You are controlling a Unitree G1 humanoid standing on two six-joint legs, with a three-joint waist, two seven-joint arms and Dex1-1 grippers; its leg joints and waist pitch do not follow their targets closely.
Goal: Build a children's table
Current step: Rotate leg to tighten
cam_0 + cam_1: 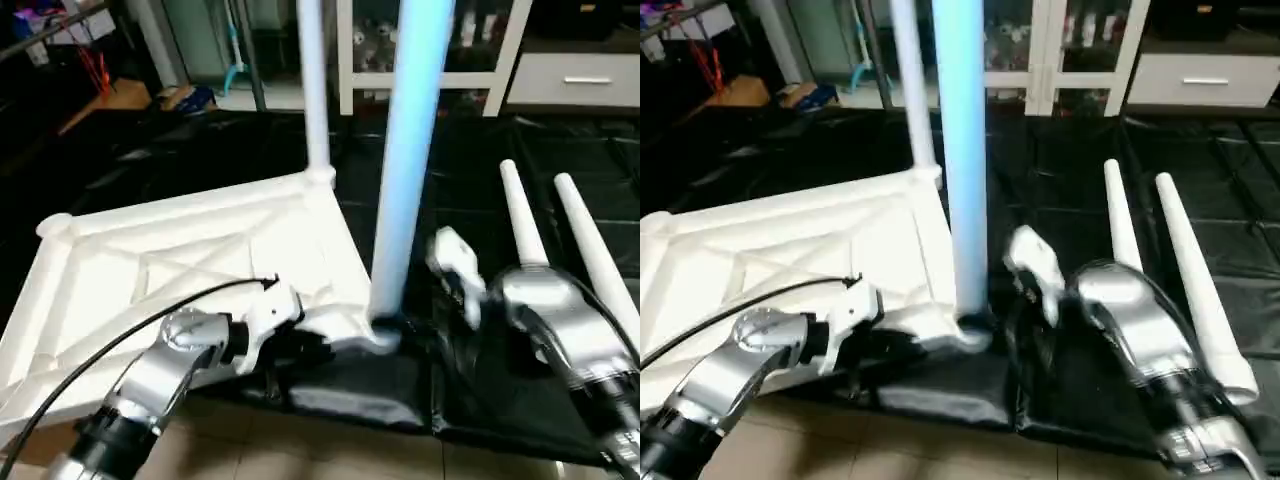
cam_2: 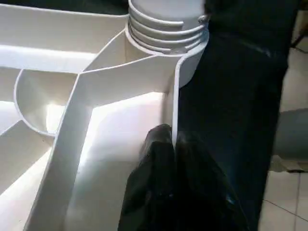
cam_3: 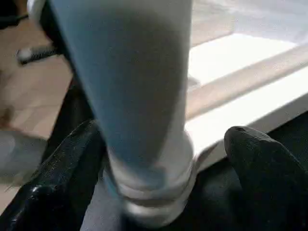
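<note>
Tabletop (image 1: 190, 260), white plastic and square, lies upside down with its ribbed underside facing up, on black sheeting (image 1: 470, 160) spread over a raised table. Its near right corner sits at the edge of the sheeting, with bare tiled floor (image 1: 330, 450) below.

2 legs stand upright in its corner sockets. The near leg (image 1: 405, 150) rises from the near right corner socket (image 2: 166, 24), where ribbed rings show at its base. The far leg (image 1: 312, 85) stands in the far right corner. 2 spare legs (image 1: 560, 230) lie side by side on the sheeting to the right of the tabletop, well apart from it, thin ends pointing away from the robot.

Left gripper (image 2: 171, 144) reaches in from the near left, and its 2 black fingers (image 2: 154, 159) pinch the thin side wall of the tabletop just beside the near right corner, closed onto it from both sides.

Right gripper (image 3: 163, 159) sits at the base of the near leg with its black fingers (image 3: 262, 163) spread wide on either side of the leg; 1 is beside the leg's base, the other stands apart from it.

A white glass-door cabinet (image 1: 440, 50) stands beyond the sheeting.
</note>
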